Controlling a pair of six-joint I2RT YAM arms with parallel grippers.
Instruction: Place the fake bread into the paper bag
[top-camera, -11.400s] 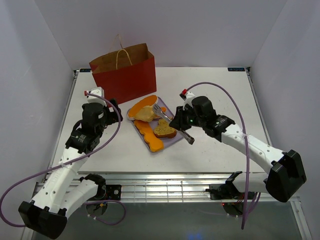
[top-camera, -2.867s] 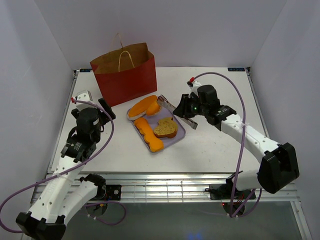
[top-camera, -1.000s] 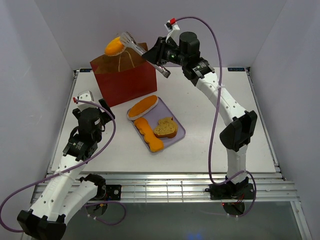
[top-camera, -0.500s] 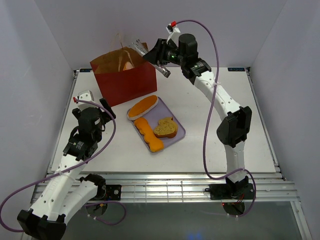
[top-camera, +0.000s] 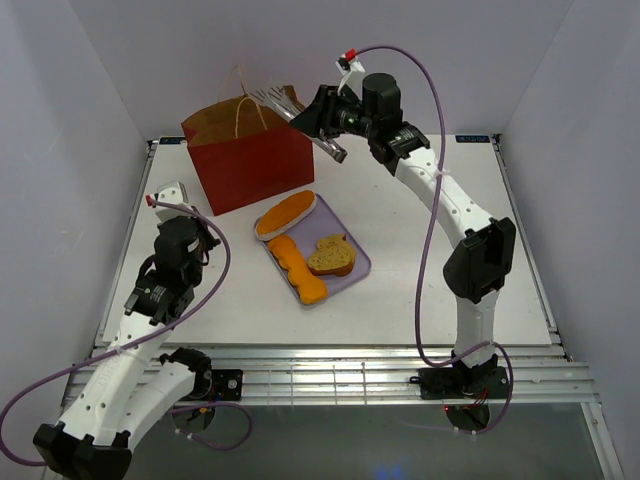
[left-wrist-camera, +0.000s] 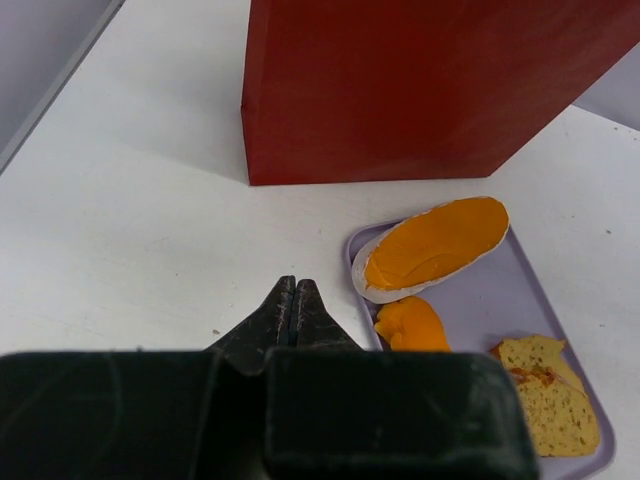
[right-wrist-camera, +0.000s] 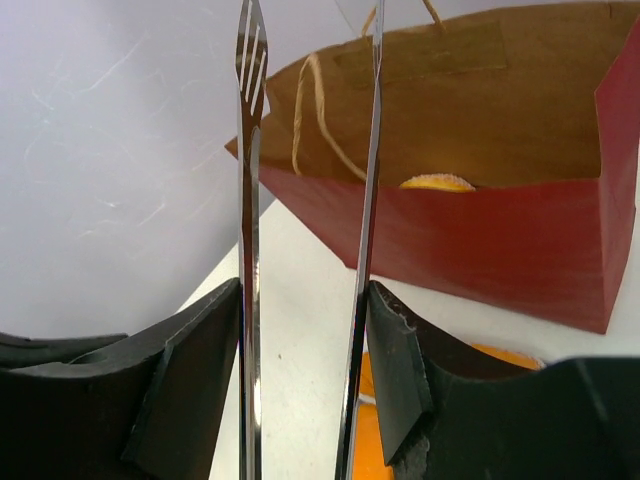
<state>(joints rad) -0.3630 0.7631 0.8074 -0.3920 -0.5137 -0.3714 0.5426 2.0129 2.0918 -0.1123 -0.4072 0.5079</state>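
Tongs (right-wrist-camera: 249, 250) hang empty over the paper bag (top-camera: 250, 165), one orange roll (right-wrist-camera: 437, 182) inside.
The right jaws clamp the tongs, tips apart; the left jaws rest pressed together in front of the bag, where more fake bread (top-camera: 286, 213) waits on a tray (top-camera: 358, 262). Withdrawn low, the tongs could snag a loop handle (top-camera: 237, 115) and topple the bag.

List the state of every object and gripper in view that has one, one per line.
Red paper bag: upright, open, one orange bread piece inside.
Long metal tongs: raised at the bag's mouth, arms apart, empty.
Lavender flat tray: holds orange loaf, wavy orange piece, brown-crusted slice.
Right gripper: half open, holding the tongs.
Left gripper: shut, empty.
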